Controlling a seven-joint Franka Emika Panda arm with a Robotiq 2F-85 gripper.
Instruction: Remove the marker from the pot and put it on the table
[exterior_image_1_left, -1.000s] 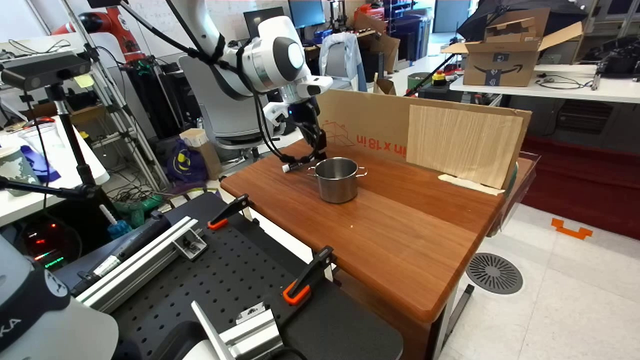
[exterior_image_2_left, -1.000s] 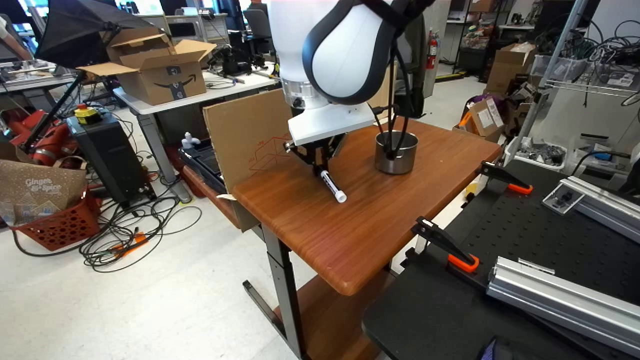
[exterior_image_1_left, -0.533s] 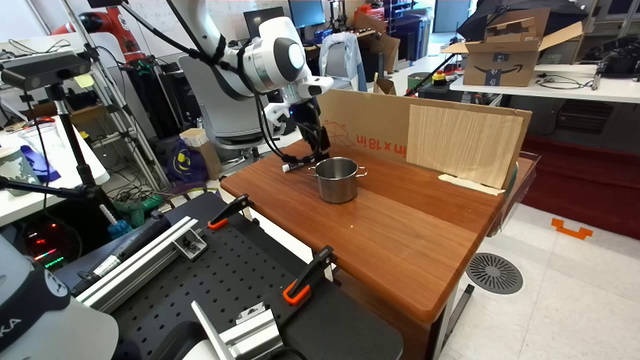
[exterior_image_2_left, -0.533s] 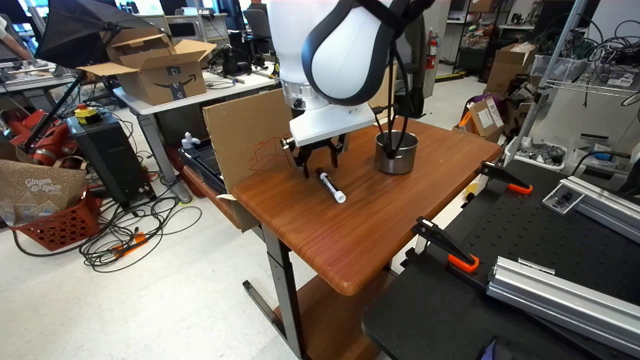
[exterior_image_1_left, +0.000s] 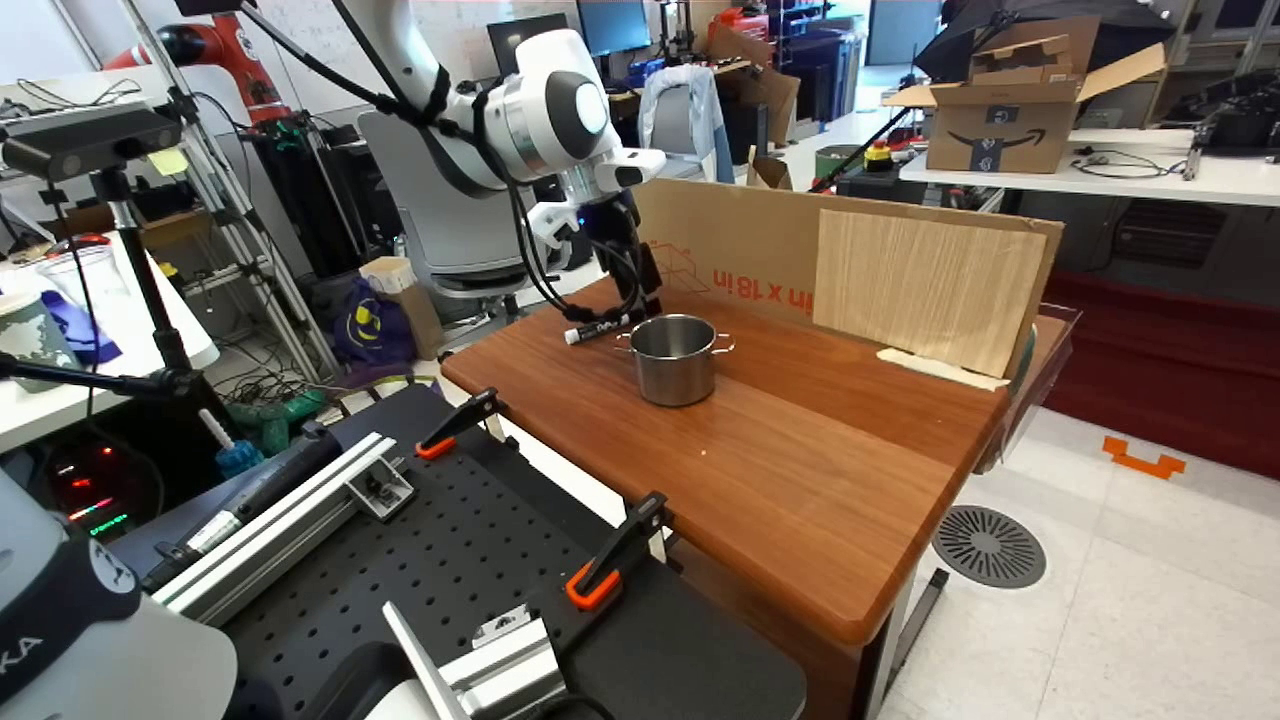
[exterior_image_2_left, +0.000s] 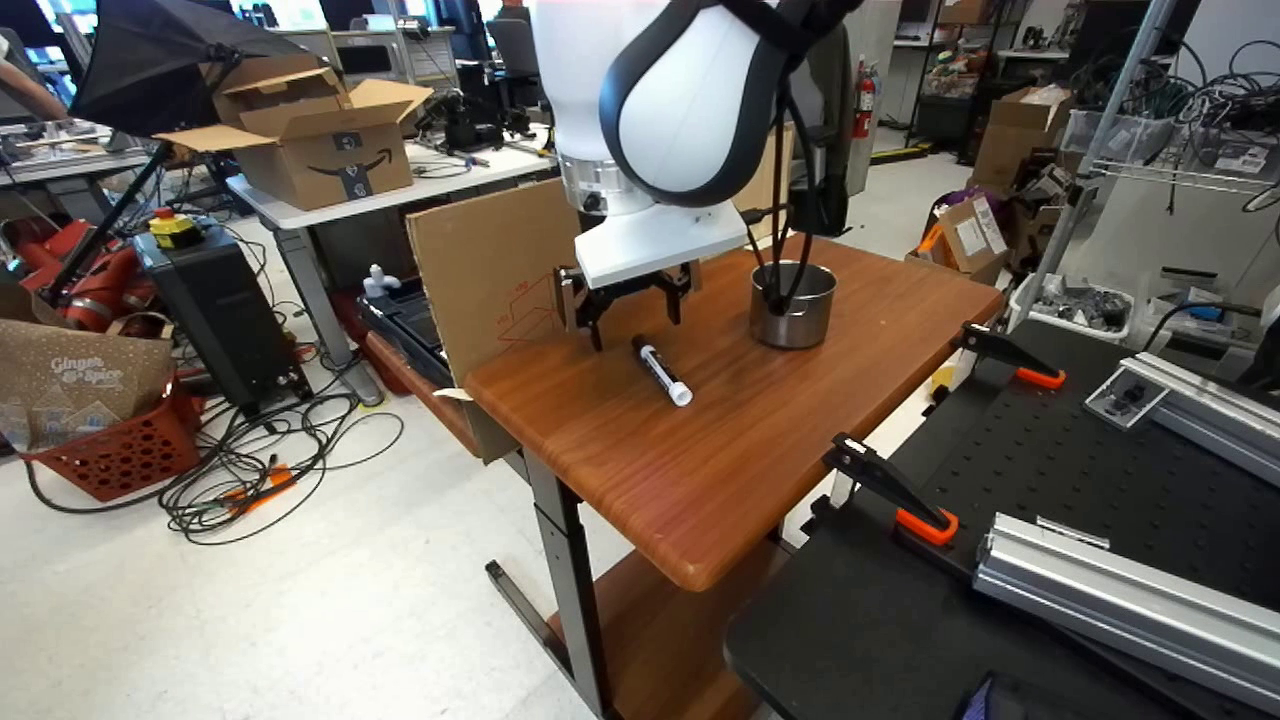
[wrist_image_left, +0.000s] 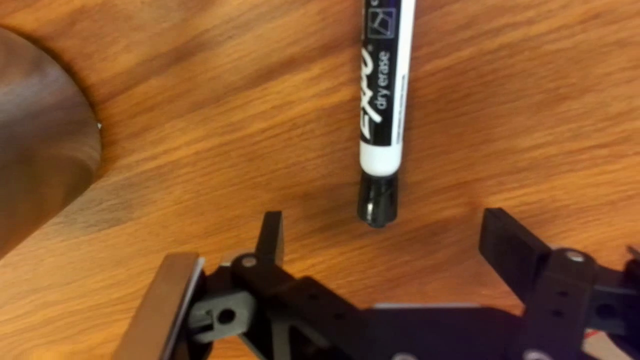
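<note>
Lying on table (exterior_image_2_left: 720, 450) | marker (wrist_image_left: 386, 100): black end centred between sides of pincer (exterior_image_2_left: 636, 334), ungripped | pincer spread wide

Near the steel pot (exterior_image_1_left: 677, 378), the dry-erase marker (wrist_image_left: 383, 100) reads "EXPO" and "dry erase"; behind the pot, the cardboard panel (exterior_image_1_left: 735, 240) bears "in x 18 in", inverted. Well apart from it, a carton (exterior_image_1_left: 1000, 130) carries Amazon's arrow, a package (exterior_image_2_left: 80, 375) "Ginger & Spice", a robot housing (exterior_image_1_left: 115, 640) "KA".

Marker (exterior_image_2_left: 661, 370) and pot (exterior_image_2_left: 803, 324) rest apart on the table (exterior_image_2_left: 690, 490); marker lies left of pot in both exterior views.
</note>
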